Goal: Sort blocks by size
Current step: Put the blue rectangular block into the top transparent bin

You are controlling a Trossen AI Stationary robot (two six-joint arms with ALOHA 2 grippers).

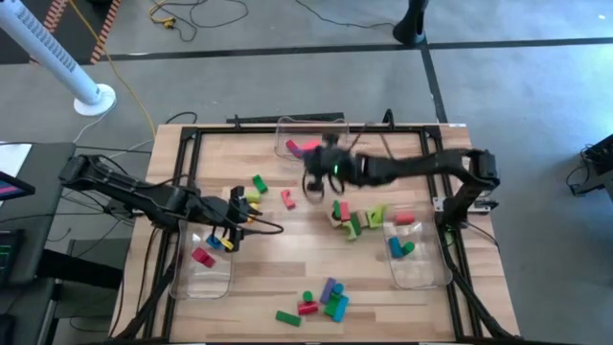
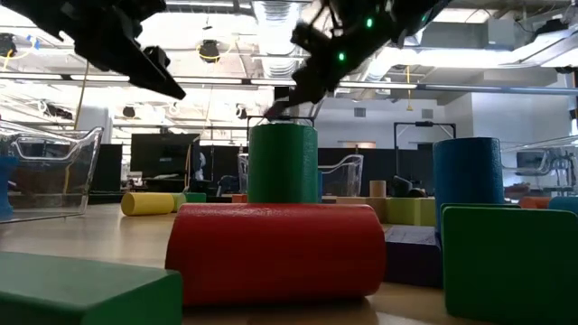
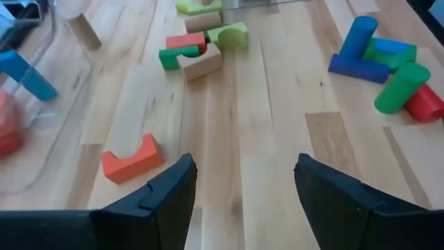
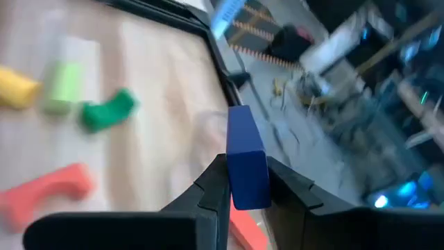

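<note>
The right tool (image 4: pixel 239 182) is clamped on a blue block (image 4: pixel 247 167), which stands up between its two fingers. In the high view this tool (image 1: pixel 314 185) is raised near the far middle of the tabletop (image 1: pixel 287 268), just in front of a clear bin (image 1: pixel 284 135) holding what looks like a red or pink block (image 1: pixel 305 148), though blur makes the colour hard to settle.

The left tool (image 3: pixel 243 184) has its fingers spread wide with nothing between them. It sits over the left side of the tabletop, at the far end of the left bin (image 1: pixel 203 273).

Loose blocks lie scattered: an orange-red arch (image 3: pixel 130 157) close ahead of the left tool, a mixed cluster (image 1: pixel 356 217) near the middle, and another cluster (image 1: pixel 324 299) at the near edge. The right bin (image 1: pixel 418 254) holds a few blocks too.
</note>
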